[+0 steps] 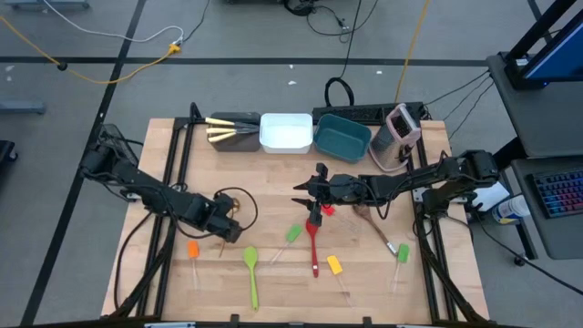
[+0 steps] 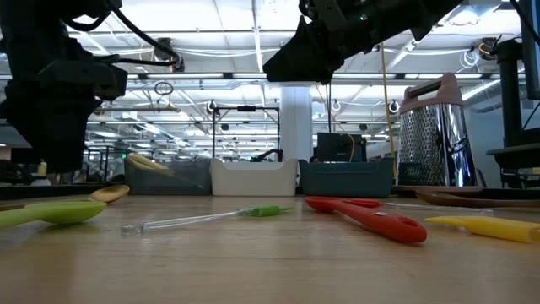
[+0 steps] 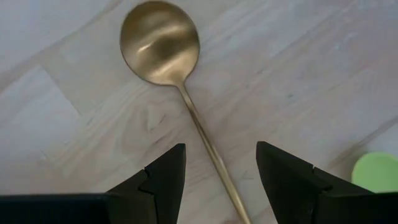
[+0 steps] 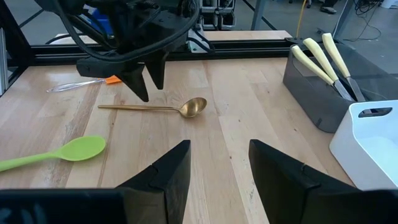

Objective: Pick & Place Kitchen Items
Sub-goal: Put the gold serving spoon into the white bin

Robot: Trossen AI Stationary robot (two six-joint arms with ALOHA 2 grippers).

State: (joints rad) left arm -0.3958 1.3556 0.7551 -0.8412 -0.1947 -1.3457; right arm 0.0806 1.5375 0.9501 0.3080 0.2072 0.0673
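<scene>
— What do we see of the utensils?
— We see a gold spoon (image 3: 163, 45) lying flat on wood, a green spoon (image 1: 250, 270) nearby, cream-handled knives (image 4: 323, 57) in the dark tub (image 4: 314, 93).

Overhead, table-level, two wrist views

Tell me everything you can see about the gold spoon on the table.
The gold spoon is one slim piece of matte, brushed-looking metal: a round shallow bowl facing up and a long thin straight handle. It lies flat on the bare wooden table, on the left arm's side, touching nothing else. The left gripper hangs open over it, one finger on each side of the handle, not touching. A green spoon lies nearby, apart from it.
</scene>
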